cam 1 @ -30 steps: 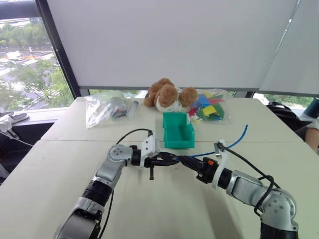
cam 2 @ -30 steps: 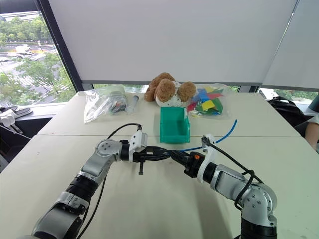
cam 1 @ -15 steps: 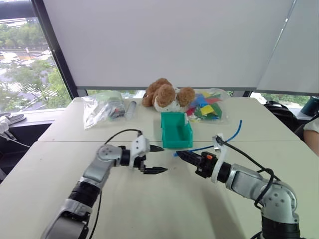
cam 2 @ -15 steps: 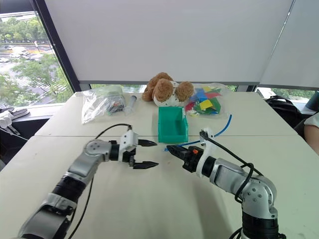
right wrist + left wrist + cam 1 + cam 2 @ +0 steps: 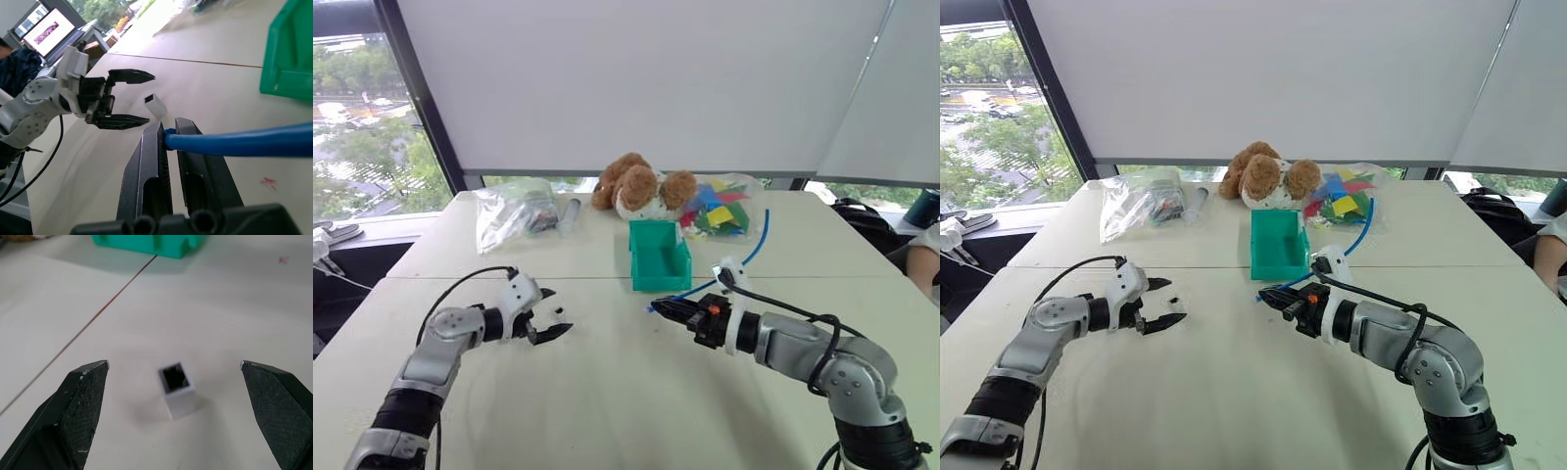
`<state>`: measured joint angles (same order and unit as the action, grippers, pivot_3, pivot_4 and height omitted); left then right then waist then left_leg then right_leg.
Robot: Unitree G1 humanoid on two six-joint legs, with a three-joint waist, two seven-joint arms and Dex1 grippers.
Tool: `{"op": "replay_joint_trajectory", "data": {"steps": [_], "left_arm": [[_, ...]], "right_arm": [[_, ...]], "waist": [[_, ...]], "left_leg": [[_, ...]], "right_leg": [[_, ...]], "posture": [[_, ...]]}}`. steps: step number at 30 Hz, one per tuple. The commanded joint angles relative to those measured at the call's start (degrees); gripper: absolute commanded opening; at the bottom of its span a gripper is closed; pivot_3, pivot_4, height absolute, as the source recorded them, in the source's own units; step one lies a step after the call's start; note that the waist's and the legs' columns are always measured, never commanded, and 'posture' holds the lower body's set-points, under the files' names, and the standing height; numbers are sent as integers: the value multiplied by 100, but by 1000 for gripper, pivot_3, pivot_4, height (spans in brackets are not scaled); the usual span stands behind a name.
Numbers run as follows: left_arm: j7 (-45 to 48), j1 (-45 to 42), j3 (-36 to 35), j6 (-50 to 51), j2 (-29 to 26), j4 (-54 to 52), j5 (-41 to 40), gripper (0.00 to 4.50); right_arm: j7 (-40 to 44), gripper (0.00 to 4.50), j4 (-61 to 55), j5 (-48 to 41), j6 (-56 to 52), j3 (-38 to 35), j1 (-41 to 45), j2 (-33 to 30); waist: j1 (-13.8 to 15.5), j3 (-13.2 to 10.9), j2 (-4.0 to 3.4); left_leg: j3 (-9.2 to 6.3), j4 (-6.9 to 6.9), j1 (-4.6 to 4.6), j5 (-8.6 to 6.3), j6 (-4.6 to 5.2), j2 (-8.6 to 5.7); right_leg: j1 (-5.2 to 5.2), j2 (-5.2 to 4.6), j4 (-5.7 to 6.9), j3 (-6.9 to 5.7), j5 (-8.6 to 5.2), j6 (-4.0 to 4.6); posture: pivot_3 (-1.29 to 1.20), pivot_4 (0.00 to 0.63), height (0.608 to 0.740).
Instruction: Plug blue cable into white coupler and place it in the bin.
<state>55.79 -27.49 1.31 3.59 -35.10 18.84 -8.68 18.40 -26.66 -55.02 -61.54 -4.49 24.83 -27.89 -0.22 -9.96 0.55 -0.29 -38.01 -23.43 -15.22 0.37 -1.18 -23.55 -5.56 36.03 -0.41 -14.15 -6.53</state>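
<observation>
The right gripper (image 5: 167, 132) is clamping its jaws on the blue cable (image 5: 244, 141) near the plug end, the cord arcing up and back over the arm toward the bag of colored pieces (image 5: 722, 208). The left gripper (image 5: 173, 369) is hovering with its jaws spread wide and nothing between them, the white coupler (image 5: 177, 390) lying loose on the table (image 5: 607, 392) just ahead of the fingertips, its dark socket facing up toward that wrist. The two are not joined, so the step in hand looks to be getting hold of the coupler again. To do it well, the left arm is probably best coming in squarely so the fingers close on the coupler's flat sides, leaving the socket mouth uncovered and turned toward the right gripper; a skewed pinch on so small a box risks flicking it away. The right arm is best keeping the plug tip level while waiting. The bin (image 5: 659, 257) is standing well apart beyond both, in front of the teddy bear (image 5: 641, 184), its low front facing the robot.
</observation>
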Motion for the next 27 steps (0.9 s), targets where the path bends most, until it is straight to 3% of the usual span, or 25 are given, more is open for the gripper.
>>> {"op": "replay_joint_trajectory", "data": {"steps": [1, 12, 15, 22, 24, 27], "left_arm": [[-235, -111, -59, -253, 101, 243, 96, 4432], [-279, -465, -85, -664, 633, 1639, 32, 4432], [-234, -535, -134, -741, 748, 1898, -41, 3667], [321, -610, -75, -691, 905, 1855, -321, 356], [707, -672, 38, -563, 1005, 1644, -451, 418], [1612, -898, 544, -332, 1306, 1272, -532, 418]], "right_arm": [[160, 0, -89, 89, 163, 6, 100, -68], [172, 0, -187, 137, 139, -42, 83, -46], [133, 0, -246, 142, 128, -62, 60, -51], [270, 0, -407, 246, 116, 34, 110, -308], [645, 0, -451, 445, 209, 258, 244, -672], [1839, 0, -383, 1316, 851, 1054, 632, -1653]], "waist": [[1, 0, 0], [-7, 1, 0], [-1, 1, 0], [-12, 2, 0], [-9, 2, 0], [41, -2, -3]], "left_leg": [[1, 0, 0, 0, 0, 0], [2, 2, 0, 0, 0, 1], [2, 2, 0, 0, 0, 0], [2, 2, 0, -1, -1, 1], [2, 3, -2, -1, -1, -1], [6, 1, -12, -1, 0, -10]], "right_leg": [[0, -1, 0, 0, 0, 0], [-3, -11, -2, 0, 1, 0], [-2, -13, -2, 0, 1, 0], [-4, -24, -1, 5, 1, 1], [-4, -26, -5, 3, 1, 1], [-10, -32, -10, 2, 1, 3]], "posture": [[0, 150, 740], [0, 150, 740], [0, 150, 740], [0, 150, 740], [0, 150, 740], [0, 150, 740]]}}
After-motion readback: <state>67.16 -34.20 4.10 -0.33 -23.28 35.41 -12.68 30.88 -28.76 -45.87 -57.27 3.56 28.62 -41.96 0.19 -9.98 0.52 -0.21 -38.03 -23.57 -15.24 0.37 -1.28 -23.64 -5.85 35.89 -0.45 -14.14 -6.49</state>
